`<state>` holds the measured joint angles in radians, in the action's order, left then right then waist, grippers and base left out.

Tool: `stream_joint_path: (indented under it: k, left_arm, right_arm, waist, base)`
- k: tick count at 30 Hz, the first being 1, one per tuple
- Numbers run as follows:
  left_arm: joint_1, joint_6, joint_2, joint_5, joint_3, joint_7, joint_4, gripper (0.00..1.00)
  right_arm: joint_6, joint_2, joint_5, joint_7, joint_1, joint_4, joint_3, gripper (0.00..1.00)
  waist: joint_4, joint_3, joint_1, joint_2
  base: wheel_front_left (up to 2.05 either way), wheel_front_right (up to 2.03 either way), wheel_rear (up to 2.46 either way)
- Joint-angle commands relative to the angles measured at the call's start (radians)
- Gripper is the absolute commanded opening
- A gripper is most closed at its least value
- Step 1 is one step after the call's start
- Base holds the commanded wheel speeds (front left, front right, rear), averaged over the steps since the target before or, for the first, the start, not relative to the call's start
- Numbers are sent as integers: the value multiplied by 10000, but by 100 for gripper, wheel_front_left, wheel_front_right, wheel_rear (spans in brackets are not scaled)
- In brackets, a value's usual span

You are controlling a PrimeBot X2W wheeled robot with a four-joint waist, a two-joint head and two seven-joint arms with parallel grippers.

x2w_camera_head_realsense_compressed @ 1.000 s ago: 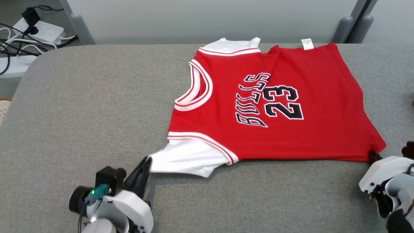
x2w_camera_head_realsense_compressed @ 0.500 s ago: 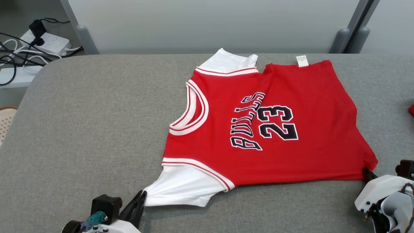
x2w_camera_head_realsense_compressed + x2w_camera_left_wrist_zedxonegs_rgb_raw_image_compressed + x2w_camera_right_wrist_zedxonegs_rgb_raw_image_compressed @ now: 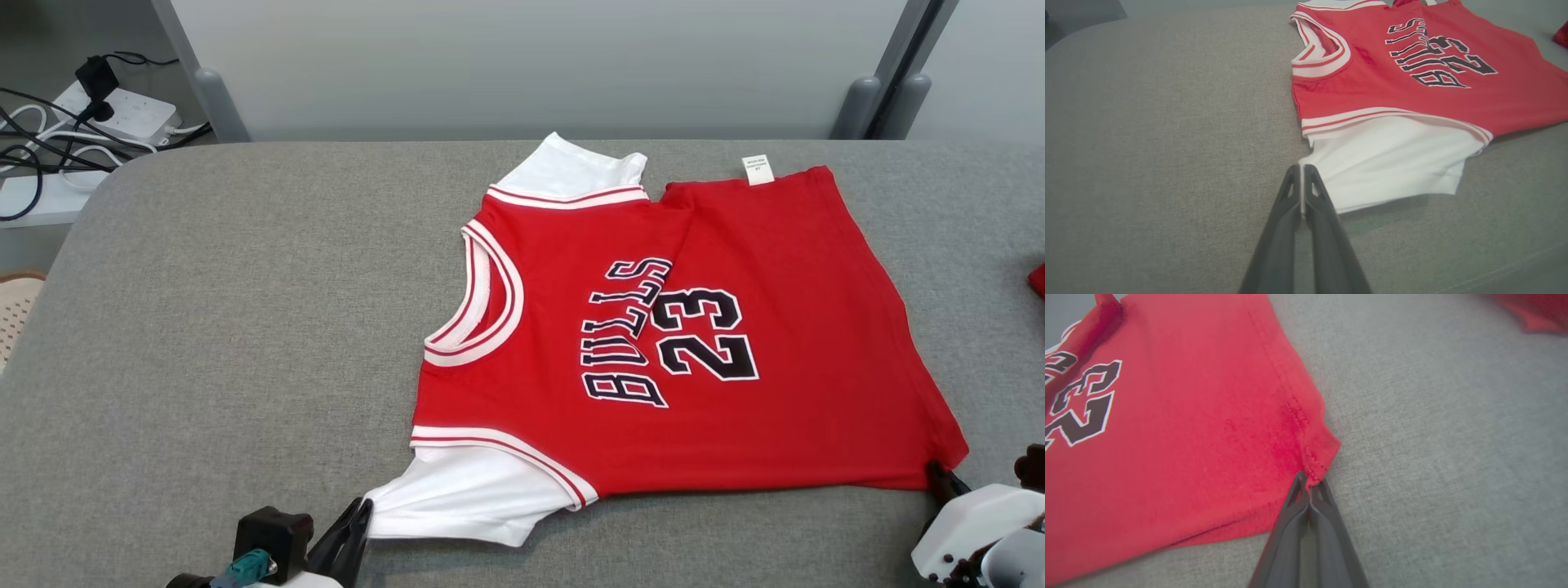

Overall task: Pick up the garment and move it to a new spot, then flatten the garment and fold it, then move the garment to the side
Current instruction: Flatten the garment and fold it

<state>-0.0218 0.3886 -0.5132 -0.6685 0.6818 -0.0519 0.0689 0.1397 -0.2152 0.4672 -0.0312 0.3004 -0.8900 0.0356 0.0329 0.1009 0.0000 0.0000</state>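
The garment [image 3: 678, 343] is a red jersey with white sleeves and black "BULLS 23" lettering, spread on the grey table [image 3: 229, 310]. My left gripper [image 3: 365, 506] is shut on the corner of the near white sleeve [image 3: 1388, 163], pinched at the fingertips [image 3: 1301, 169] in the left wrist view. My right gripper [image 3: 937, 472] is shut on the garment's near right hem corner [image 3: 1318, 457], where the red cloth bunches between the dark fingers [image 3: 1308, 486]. A fold runs across the jersey's upper part, and a white label [image 3: 758, 169] lies at the far edge.
A power strip with cables [image 3: 98, 114] lies on the floor beyond the table's far left corner. A pale wall panel [image 3: 522, 65] stands behind the table. Another red cloth [image 3: 1037, 279] peeks in at the right edge. Bare grey surface spreads to the left of the jersey.
The garment has been drawn toward the near edge with both grippers holding its corners. The head camera has also shifted, showing more of the table's back edge.
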Motion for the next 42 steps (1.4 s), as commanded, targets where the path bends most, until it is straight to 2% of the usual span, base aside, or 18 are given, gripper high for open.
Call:
stream_joint_path:
  k: [1,4,8,9,10,11,15,17,18,19,25,34,37,42]
  left_arm:
    - [-119,140,-241,48,-448,120,124,0]
    - [-107,250,-281,49,-561,196,277,0]
    - [-79,275,-350,-6,-559,71,378,0]
    - [-79,275,-350,-6,-559,71,378,0]
    - [-71,235,-323,-59,-528,28,353,0]
    - [-75,183,-290,-94,-483,-3,310,0]
    - [-62,0,-58,-338,-332,-141,-36,0]
    - [-59,-46,-3,-395,-251,-236,-232,46]
    - [-66,-57,28,-424,-241,-251,-294,92]
    - [-74,-59,57,-454,-240,-264,-342,100]
    - [-64,161,170,-633,-683,153,-193,100]
    - [25,345,846,-990,-2312,2561,447,100]
    - [59,196,1024,-835,-2571,2921,518,100]
    - [231,-575,1329,75,-2857,3125,533,100]
  right_arm:
    - [-90,-110,-339,318,-777,438,130,0]
    - [-90,269,-831,953,-1434,2043,804,0]
    - [-90,955,-1642,2378,-2539,4486,1766,0]
    - [-90,955,-1642,2378,-2539,4486,1766,0]
    - [-90,1119,-1846,2711,-2790,5063,2007,38]
    - [-90,1253,-2075,2994,-3018,5607,2219,100]
    - [-90,1582,-2477,3834,-3646,7316,2721,100]
    - [-90,1627,-2606,3990,-3824,7923,2818,100]
    - [-90,1637,-2656,3953,-3870,8173,2870,100]
    - [-90,1641,-2652,3895,-3903,8363,2878,100]
    - [-90,1647,-2423,2532,-3698,9191,2554,100]
    - [-90,1648,-2308,336,-3170,9025,1023,100]
    - [-90,1619,-2366,-400,-3104,8830,544,100]
    - [-90,1196,-2230,-1765,-3066,8211,-390,100]
  waist:
    - [-37,-2,0,0]
    - [-103,11,0,0]
    - [-169,41,0,0]
    - [-169,41,0,0]
    - [-186,37,0,0]
    - [-196,31,0,0]
    - [-219,1,0,0]
    - [-227,-7,0,0]
    - [-226,-5,0,0]
    - [-223,-1,0,0]
    - [-177,46,0,0]
    - [-39,-274,0,0]
    - [-46,-431,0,0]
    - [-129,-753,0,0]
  base:
    - [0,0,0]
    - [0,0,0]
    - [0,0,0]
    - [0,0,0]
    - [0,0,0]
    - [0,0,0]
    - [0,0,0]
    - [0,0,0]
    - [0,0,0]
    - [0,0,0]
    - [0,0,0]
    - [0,0,0]
    - [0,0,0]
    - [0,0,0]
